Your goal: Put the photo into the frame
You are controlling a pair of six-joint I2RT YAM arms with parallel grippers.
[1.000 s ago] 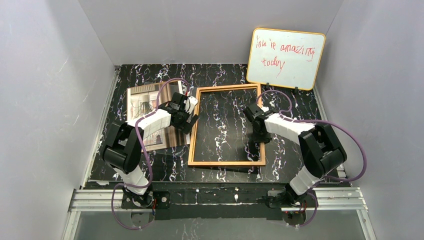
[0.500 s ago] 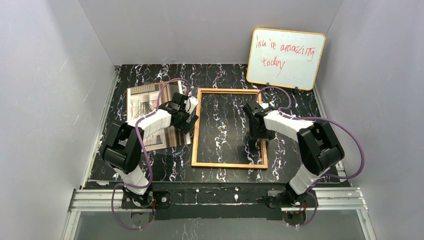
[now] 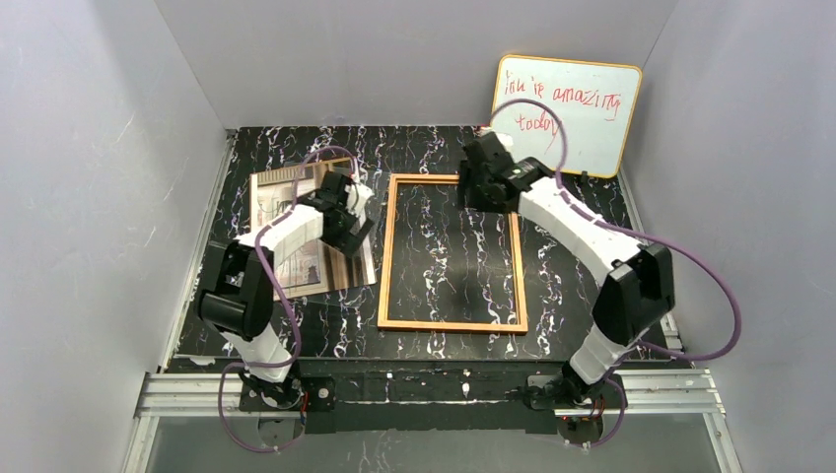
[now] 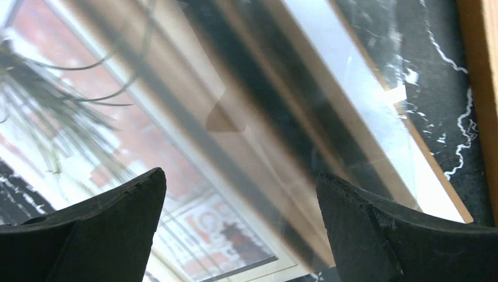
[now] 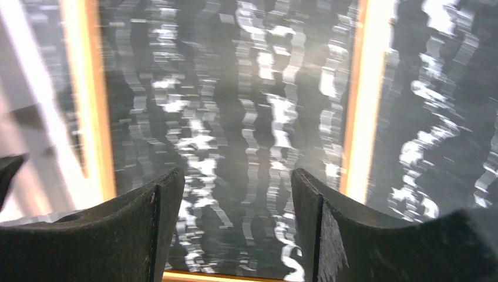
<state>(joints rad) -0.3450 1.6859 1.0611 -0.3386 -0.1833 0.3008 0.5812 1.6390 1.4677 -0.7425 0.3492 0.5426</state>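
Note:
The photo [image 3: 271, 202] lies flat on the table's left side, a glossy print of a beige room with a plant. My left gripper [image 3: 347, 213] hovers over its right part, open and empty. In the left wrist view the photo [image 4: 194, 117] fills the space beyond the wide-apart fingers [image 4: 117, 223]. The frame [image 3: 452, 324], thin orange-brown wood, lies flat at the centre with the marbled tabletop showing through it. My right gripper [image 3: 471, 183] hangs above its far right corner, open and holding nothing. The right wrist view is blurred and shows the frame [image 5: 364, 88] below the gripper [image 5: 235, 175].
A yellow-edged whiteboard [image 3: 567, 113] with red handwriting leans against the back wall at the right. White walls close in the black marbled table [image 3: 572, 296] on three sides. The frame's left rail [image 4: 478, 53] runs just right of the photo's edge.
My right gripper let go of the frame's right rail, opened, and swung up to the frame's far end. The frame settled straight. My left gripper drifted slightly left over the photo.

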